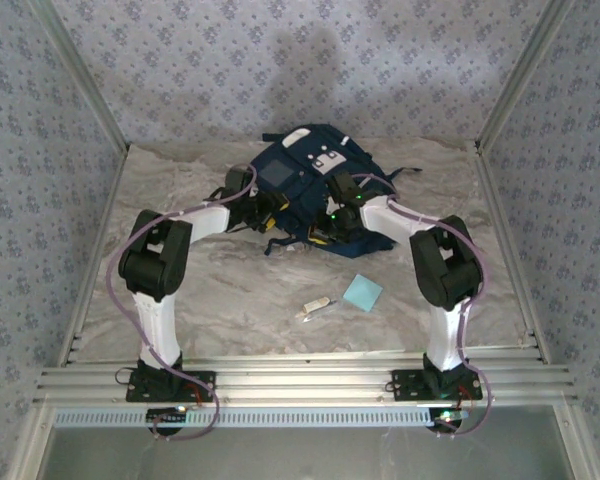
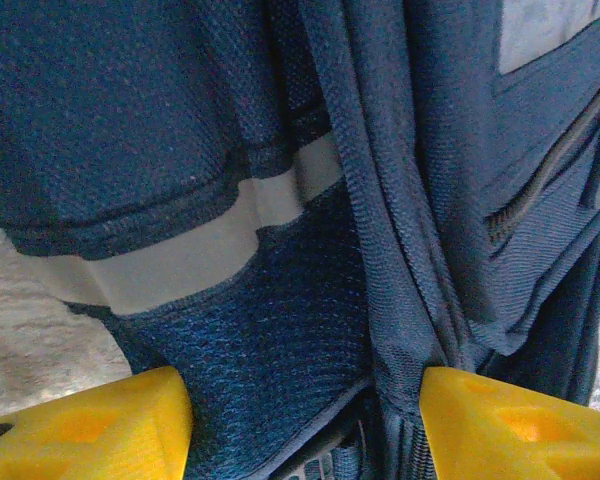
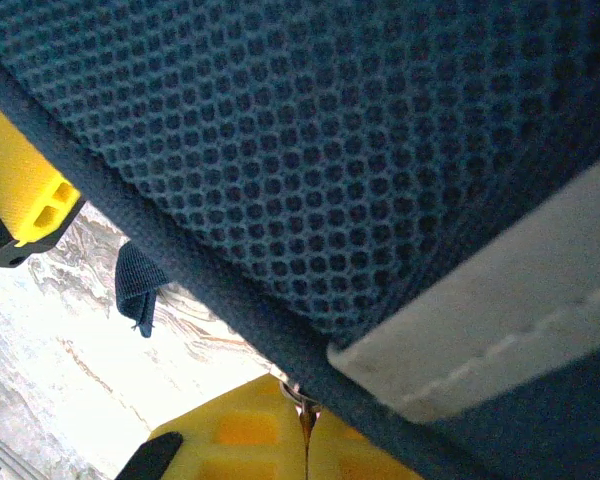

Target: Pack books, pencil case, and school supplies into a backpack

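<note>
Left jaws wide around backpack fabric; right jaws' state unclear; no writing legible.

Navy mesh backpack panel with white stripe, dark piped edge running diagonally; yellow right hand fingers at that edge; small dark strap end hanging above pale marbled table.

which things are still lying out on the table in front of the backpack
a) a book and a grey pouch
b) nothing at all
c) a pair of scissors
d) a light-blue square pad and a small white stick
d: the overhead view shows the light-blue pad and the white stick lying apart on the table, nearer the arm bases than the backpack.
</note>
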You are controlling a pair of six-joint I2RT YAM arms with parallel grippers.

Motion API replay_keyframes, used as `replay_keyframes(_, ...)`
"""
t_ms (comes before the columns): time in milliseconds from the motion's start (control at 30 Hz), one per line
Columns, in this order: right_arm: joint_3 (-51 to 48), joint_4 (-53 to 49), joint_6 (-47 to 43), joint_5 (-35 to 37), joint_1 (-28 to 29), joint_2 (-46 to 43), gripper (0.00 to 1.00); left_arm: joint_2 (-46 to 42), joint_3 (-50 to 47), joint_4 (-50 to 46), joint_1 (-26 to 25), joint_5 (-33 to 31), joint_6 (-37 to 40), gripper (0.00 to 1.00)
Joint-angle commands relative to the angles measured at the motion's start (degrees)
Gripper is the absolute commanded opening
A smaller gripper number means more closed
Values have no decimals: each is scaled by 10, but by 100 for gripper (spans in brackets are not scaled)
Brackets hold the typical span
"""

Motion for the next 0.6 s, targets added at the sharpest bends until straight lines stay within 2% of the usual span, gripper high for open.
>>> replay_keyframes(0,27,39,-17,-54,18,9,0,3,12,51,-27,31,-35,61)
replay_keyframes(167,22,38,-20,-60,11,10,0,-47,-27,68,-26,33,-46,61)
replay_keyframes(333,18,41,-23,-62,6,10,0,-89,-18,41,-32,15,-26,62)
replay_keyframes(567,25,48,-24,-64,11,13,0,-9,24,28,-53,33,-27,62)
